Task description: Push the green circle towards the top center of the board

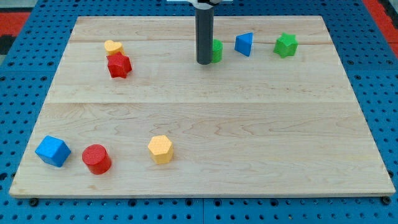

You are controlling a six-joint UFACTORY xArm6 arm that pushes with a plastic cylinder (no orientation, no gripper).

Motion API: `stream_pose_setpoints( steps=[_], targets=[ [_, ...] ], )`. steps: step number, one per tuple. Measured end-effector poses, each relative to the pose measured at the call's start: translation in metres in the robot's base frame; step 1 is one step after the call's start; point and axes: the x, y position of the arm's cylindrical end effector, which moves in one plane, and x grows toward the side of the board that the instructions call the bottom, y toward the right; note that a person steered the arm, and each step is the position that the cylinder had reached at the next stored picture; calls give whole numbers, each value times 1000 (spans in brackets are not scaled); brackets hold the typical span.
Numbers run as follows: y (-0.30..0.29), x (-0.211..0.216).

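The green circle [216, 50] stands near the view's top centre of the wooden board [205, 124], partly hidden behind the dark rod. My tip [204, 63] rests on the board right against the circle's left side. A blue triangle block [244, 43] lies just to the right of the circle. A green star block [286, 45] lies further right.
A yellow heart block [113, 46] and a red star block [119, 65] sit together at the view's upper left. A blue cube [52, 151], a red cylinder [97, 158] and a yellow hexagon [160, 149] lie along the view's bottom left.
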Motion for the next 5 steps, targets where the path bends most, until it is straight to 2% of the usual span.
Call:
stream_pose_setpoints(
  steps=[3,4,5],
  targets=[
    [75,16],
    [87,6],
    [73,-18]
  ],
)
